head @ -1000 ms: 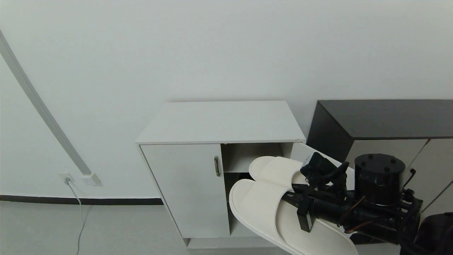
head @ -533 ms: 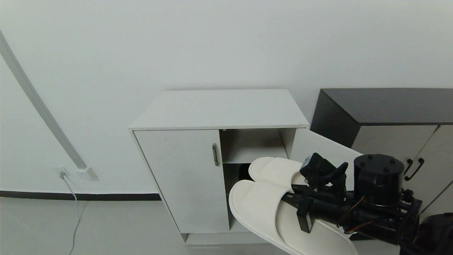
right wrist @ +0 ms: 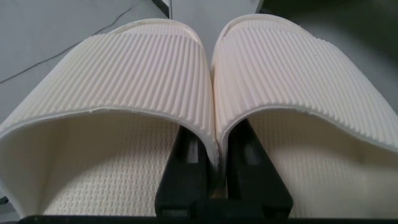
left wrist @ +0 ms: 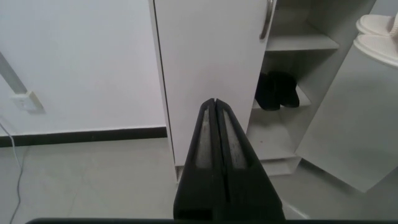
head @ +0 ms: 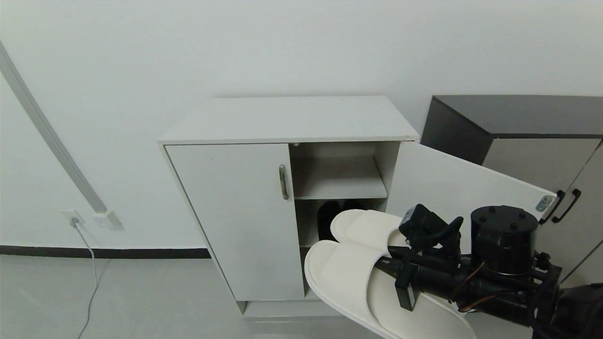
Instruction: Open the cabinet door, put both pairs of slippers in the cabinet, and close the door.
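Holding the white slippers before the open cabinet

Your right gripper [right wrist: 214,140] is clamped on the white slippers [head: 351,275]. Its fingers [right wrist: 189,155] reach in under the ribbed straps and pinch the two touching inner walls together, so the pair hangs side by side with toes pointing at the cabinet [head: 292,120]. The slippers are in the air just in front of the opening, outside it. The right door [head: 452,188] stands swung out wide, and the left door [head: 235,212] is shut, its handle [head: 282,181] at the inner edge. A dark pair [head: 330,216] sits on the lower shelf beneath the upper shelf [head: 339,181]. Your left gripper [left wrist: 214,124] faces the shut left door, fingers pressed together and holding nothing. A black sideboard [head: 509,117] stands beside the cabinet on your right.
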Controlling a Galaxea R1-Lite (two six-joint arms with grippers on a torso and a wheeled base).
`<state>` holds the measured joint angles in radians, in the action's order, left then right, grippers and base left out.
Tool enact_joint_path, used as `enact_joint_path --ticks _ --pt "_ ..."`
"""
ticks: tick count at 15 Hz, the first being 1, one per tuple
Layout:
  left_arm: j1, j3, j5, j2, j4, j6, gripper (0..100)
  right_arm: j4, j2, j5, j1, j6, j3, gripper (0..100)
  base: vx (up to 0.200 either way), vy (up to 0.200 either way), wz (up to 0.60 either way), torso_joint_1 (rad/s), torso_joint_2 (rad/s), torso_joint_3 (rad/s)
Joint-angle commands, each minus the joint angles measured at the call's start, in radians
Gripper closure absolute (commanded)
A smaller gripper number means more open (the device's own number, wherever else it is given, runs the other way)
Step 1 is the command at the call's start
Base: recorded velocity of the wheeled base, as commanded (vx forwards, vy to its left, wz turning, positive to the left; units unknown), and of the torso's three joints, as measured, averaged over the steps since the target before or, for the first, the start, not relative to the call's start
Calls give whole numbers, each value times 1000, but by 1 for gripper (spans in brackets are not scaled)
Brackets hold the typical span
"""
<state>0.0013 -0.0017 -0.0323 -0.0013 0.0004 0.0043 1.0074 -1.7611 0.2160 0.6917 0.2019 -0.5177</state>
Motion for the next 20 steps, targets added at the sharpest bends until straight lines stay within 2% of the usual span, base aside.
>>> enact_joint_path --ticks 1,12,17,20 --pt "0 0 -1 1 0 0 100 0 -1 0 2 1 2 100 0 0 0 -178 496 325" --pt "0 0 -1 1 1 0 100 10 -9 0 0 1 2 100 0 0 0 -120 470 344" --pt "0 0 -1 1 1 0 100 48 -28 -3 2 1 8 100 0 0 0 -22 419 389" --pt "0 0 0 1 0 0 100 49 -40 -3 0 1 11 100 0 0 0 1 119 115"
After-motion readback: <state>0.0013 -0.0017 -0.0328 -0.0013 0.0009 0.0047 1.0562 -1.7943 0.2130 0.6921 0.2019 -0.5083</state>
